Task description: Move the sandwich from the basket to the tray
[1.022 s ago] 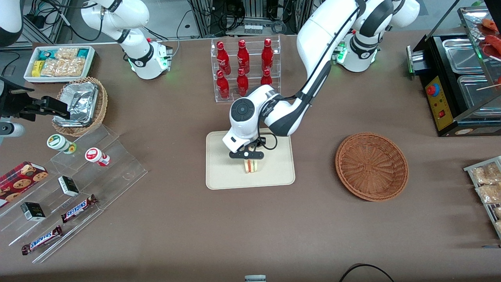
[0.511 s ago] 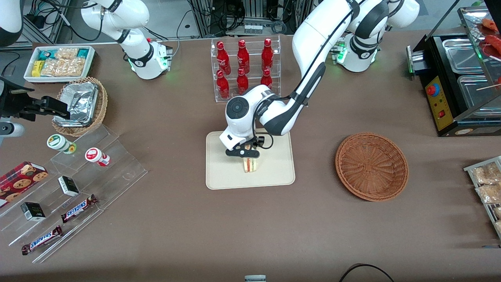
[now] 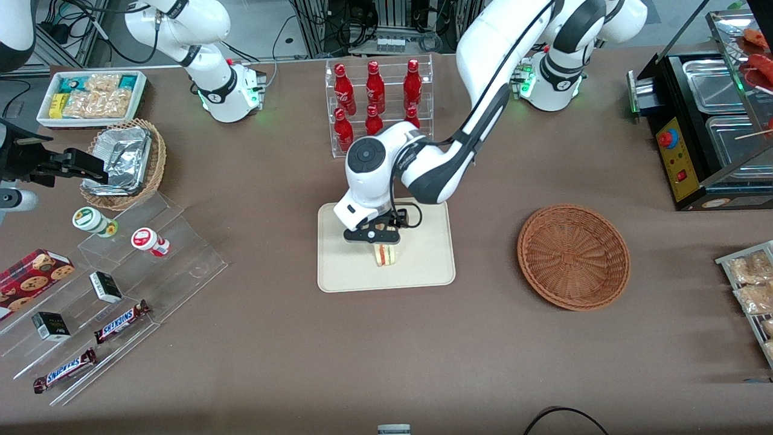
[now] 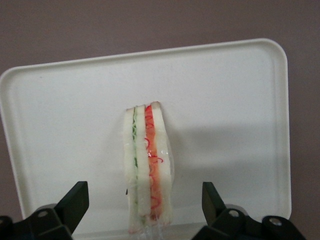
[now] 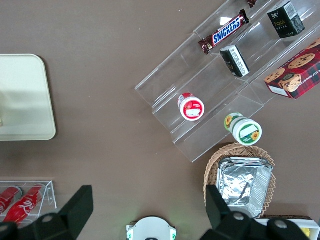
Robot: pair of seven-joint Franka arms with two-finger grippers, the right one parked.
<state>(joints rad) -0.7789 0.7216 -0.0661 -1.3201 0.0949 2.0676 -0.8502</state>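
Observation:
The sandwich (image 3: 386, 256) stands on edge on the cream tray (image 3: 344, 272), its pale bread and red and green layers clear in the left wrist view (image 4: 147, 170). My gripper (image 3: 371, 240) hovers just above it, open, its black fingers (image 4: 75, 202) well apart on either side of the sandwich and not touching it. The tray (image 4: 230, 115) fills most of the wrist view. The reddish-brown basket (image 3: 574, 257) sits beside the tray, toward the working arm's end of the table, with nothing in it.
A clear rack of red bottles (image 3: 377, 103) stands farther from the camera than the tray. Acrylic steps with snack bars and cups (image 3: 115, 284), a foil-filled wicker basket (image 3: 124, 163) and a white snack bin (image 3: 90, 96) lie toward the parked arm's end. A black food warmer (image 3: 706, 127) stands at the working arm's end.
The gripper has let go of the sandwich and risen slightly, drifting a little toward the parked arm's end. The sandwich stays standing on the tray.

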